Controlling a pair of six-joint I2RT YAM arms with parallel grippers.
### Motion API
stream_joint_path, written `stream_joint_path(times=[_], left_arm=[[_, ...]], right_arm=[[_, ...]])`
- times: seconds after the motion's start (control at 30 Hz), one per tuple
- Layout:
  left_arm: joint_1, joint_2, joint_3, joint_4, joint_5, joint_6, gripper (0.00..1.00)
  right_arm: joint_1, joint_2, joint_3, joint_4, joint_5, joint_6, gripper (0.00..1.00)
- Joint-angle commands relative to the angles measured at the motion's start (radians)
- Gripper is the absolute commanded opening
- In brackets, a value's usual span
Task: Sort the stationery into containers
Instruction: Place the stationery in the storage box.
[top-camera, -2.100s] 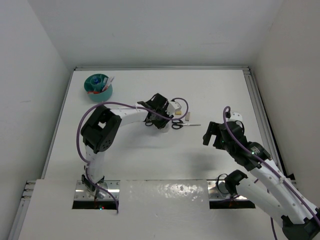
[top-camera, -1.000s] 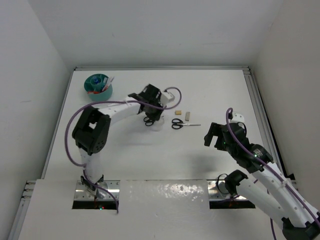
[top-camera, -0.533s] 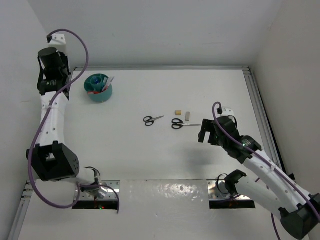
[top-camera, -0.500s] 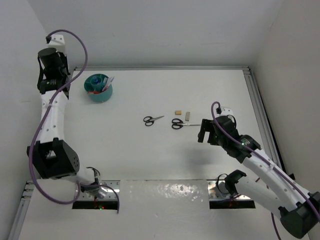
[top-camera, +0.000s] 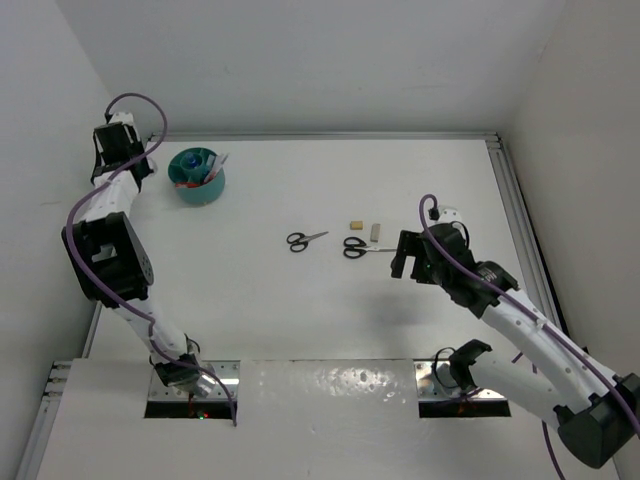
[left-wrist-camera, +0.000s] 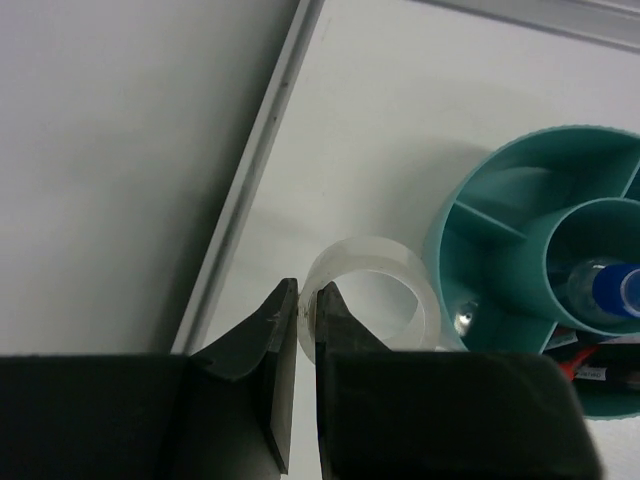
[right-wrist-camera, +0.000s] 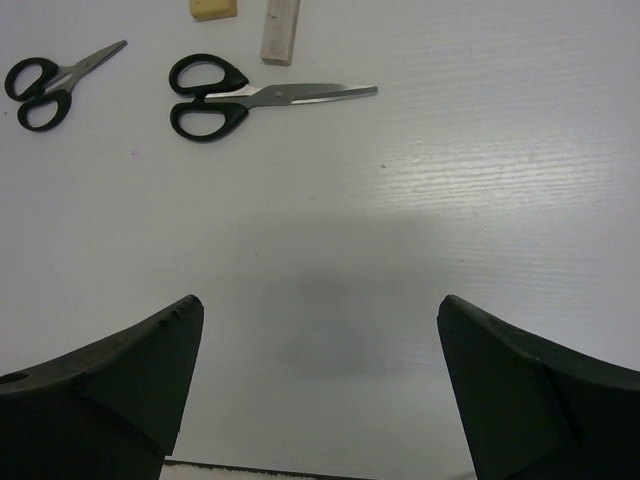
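Tape roll (left-wrist-camera: 372, 250) — our left gripper (left-wrist-camera: 308, 305) pinches its wall by the organiser (left-wrist-camera: 500, 170), far-left tabletop (left-wrist-camera: 400, 80) corner. Our right gripper (right-wrist-camera: 318, 300) gapes wide.

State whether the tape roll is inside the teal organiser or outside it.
Outside: the left gripper holds the tape roll beside the organiser's rim.
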Motion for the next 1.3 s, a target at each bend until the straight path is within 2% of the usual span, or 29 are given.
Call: stream_joint_path(times=[0.0,0.07,0.1,0.17,0.2,0.3,0.37,0.47,0.57,0.77,0.8,0.9,1.1,1.17,1.27], left_arm=[[-0.016,-0.012,0.003,0.171,0.017,0.068,0.00],[0.010,-0.012,-0.031,0.255,0.071,0.108,0.00],[0.020,-0.020,-0.054,0.299,0.203,0.119,0.00],[0.051,-0.047,-0.154,0.482,0.329,0.184,0.00],[0.060,-0.052,-0.183,0.548,0.456,0.210,0.00],[0.076,-0.072,-0.286,0.765,0.679,0.370,0.00],[0.061,-0.069,-0.292,0.804,0.736,0.499,0.00],[0.034,-0.042,-0.228,0.791,0.738,0.571,0.00],[0.028,-0.020,-0.157,0.705,0.798,0.631,0.00],[0.008,-0.035,-0.252,0.568,0.844,0.916,0.00],[0.005,-0.040,-0.273,0.574,0.845,0.989,0.00],[0.014,-0.074,-0.350,0.677,0.853,1.065,0.00],[0.063,-0.114,-0.381,0.746,0.962,1.231,0.00],[0.070,-0.112,-0.360,0.635,0.985,1.350,0.00],[0.082,-0.098,-0.327,0.538,0.982,1.378,0.00]], right_arm=[[0.006,0.010,0.031,0.031,0.003,0.034,0.97],[0.009,0.016,0.038,0.026,0.003,0.030,0.97],[0.011,0.022,0.043,0.026,0.011,0.030,0.97],[0.014,0.031,0.052,0.022,0.013,0.026,0.97],[0.014,0.033,0.057,0.022,0.013,0.026,0.97],[0.018,0.051,0.075,0.022,0.009,0.014,0.97],[0.023,0.065,0.075,0.025,0.011,0.007,0.97],[0.028,0.085,0.075,0.028,0.011,0.005,0.97],[0.031,0.100,0.081,0.025,0.014,-0.003,0.97],[0.029,0.106,0.072,0.037,0.040,-0.018,0.98],[0.029,0.111,0.078,0.043,0.040,-0.020,0.98],[0.029,0.145,0.106,0.057,0.032,-0.038,0.98],[0.031,0.224,0.144,0.089,-0.001,-0.059,0.98],[0.034,0.235,0.149,0.098,-0.009,-0.063,0.98],[0.035,0.251,0.155,0.097,-0.017,-0.073,0.98]])
